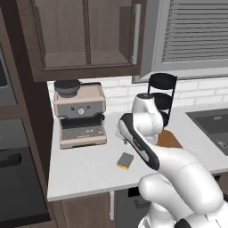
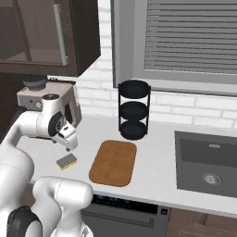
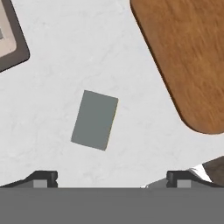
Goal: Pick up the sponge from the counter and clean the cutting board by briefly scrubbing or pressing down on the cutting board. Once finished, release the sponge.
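In the left base view the white arm bent forward over the desk [image 1: 80, 171], and its bulk hid the gripper, so how its fingers stood could not be told from there; the sponge [image 1: 125, 160] lay flat on the desk just ahead of the arm's dark-edged link, a corner of the cutting board [image 1: 171, 140] peeked out beyond the arm to the right, and a coffee machine [image 1: 80, 116] stood well off to the left against the wall. In the right base view the gripper [image 2: 68, 147] hung above the desk [image 2: 157, 180] with nothing in it, pointing down; the sponge [image 2: 66, 161] lay just below and slightly nearer the desk's front edge, apart from the fingers, while the cutting board [image 2: 114, 162] lay flat to the gripper's right, near but not touching the sponge, with a black three-tier rack [image 2: 134, 110] behind the board and a sink [image 2: 208, 162] further right. In the hand view the two dark fingertips [image 3: 41, 177] rose wide apart at the bottom, gripping nothing; the sponge [image 3: 95, 120], grey-green top upward, lay on the desk [image 3: 65, 57] ahead of them, between their lines but nearer the left tip, and the cutting board [image 3: 188, 61] lay ahead to the right.
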Available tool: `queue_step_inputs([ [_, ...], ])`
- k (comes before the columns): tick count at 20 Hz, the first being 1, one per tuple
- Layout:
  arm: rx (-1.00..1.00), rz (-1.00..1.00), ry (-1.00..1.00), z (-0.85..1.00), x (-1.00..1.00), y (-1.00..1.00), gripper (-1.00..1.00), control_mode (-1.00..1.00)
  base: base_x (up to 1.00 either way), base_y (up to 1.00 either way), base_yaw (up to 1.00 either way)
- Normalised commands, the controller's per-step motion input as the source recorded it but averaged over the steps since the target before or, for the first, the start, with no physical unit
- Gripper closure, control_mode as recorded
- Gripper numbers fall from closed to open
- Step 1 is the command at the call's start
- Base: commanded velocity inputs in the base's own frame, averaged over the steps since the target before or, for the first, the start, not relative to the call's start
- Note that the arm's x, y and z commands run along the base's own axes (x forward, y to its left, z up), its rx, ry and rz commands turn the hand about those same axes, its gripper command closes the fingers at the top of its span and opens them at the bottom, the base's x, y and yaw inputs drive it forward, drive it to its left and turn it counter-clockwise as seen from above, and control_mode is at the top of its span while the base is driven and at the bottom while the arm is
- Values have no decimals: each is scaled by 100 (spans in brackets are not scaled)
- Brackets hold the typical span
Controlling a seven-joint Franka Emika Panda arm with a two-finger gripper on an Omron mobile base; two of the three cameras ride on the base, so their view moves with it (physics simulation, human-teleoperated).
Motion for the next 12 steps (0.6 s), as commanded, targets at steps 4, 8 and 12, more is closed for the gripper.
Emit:
queue_step_inputs([
  [4, 2, 0, 11, -31, 20, 3, -100, -100, 0, 0, 0],
  [8, 1, 0, 11, -38, 21, 9, -100, -100, 0, 0, 0],
  [12, 0, 0, 9, -41, 15, 13, -100, -100, 0, 0, 0],
])
